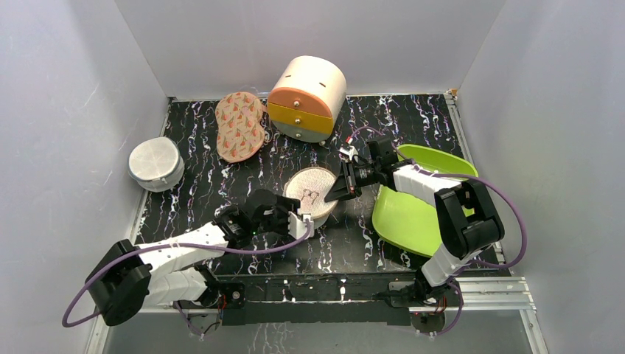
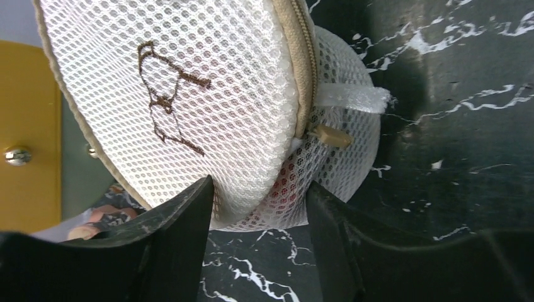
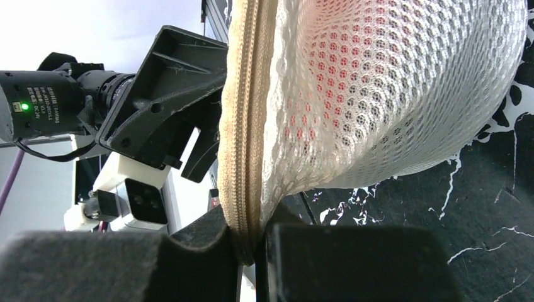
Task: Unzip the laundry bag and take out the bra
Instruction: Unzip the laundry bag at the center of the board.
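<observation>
The laundry bag (image 1: 313, 193) lies in the middle of the black marbled table (image 1: 191, 147), just left of the green tray (image 1: 409, 214). Its flat face looks upward and carries a brown stitched figure (image 2: 167, 94) (a drawing; I can read no letters in it). The bag is round, so no long axis shows. The beige zip (image 3: 242, 126) runs around its rim. The red bra (image 3: 302, 119) shows through the mesh. The left gripper (image 2: 258, 201) is closing around the bag's near edge. The right gripper (image 3: 252, 245) pinches the zip rim on the opposite side. The white print on the camera (image 3: 44, 100) is too small to read.
</observation>
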Controlling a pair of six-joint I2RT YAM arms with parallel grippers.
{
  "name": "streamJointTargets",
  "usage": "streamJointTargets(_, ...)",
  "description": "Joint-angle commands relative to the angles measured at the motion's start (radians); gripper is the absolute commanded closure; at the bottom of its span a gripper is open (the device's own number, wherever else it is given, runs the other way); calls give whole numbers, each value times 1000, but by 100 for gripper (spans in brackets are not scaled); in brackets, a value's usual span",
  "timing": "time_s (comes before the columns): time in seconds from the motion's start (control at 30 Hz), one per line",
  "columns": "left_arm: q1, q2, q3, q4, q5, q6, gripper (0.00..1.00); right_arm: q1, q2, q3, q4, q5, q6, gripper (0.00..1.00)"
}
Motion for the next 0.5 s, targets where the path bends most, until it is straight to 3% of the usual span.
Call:
streamJointTargets(0.0,-12,-7,-8,149,-83,100,49,6,8,50,10,-38,-9,95)
streamJointTargets(0.13,-19,-9,3,162,-77,70,52,20,20,71,-28,-23,-39,95)
streamJointTargets(0.33,-20,-40,-10,154,-24,34,32,43,41,106,-65,-9,-51,94)
streamJointTargets(0.4,-20,-54,-16,148,1,26,30,47,47,120,-81,-4,-56,94)
streamJointTargets(0.47,-20,-63,-12,134,23,13,34,48,51,135,-108,9,-63,94)
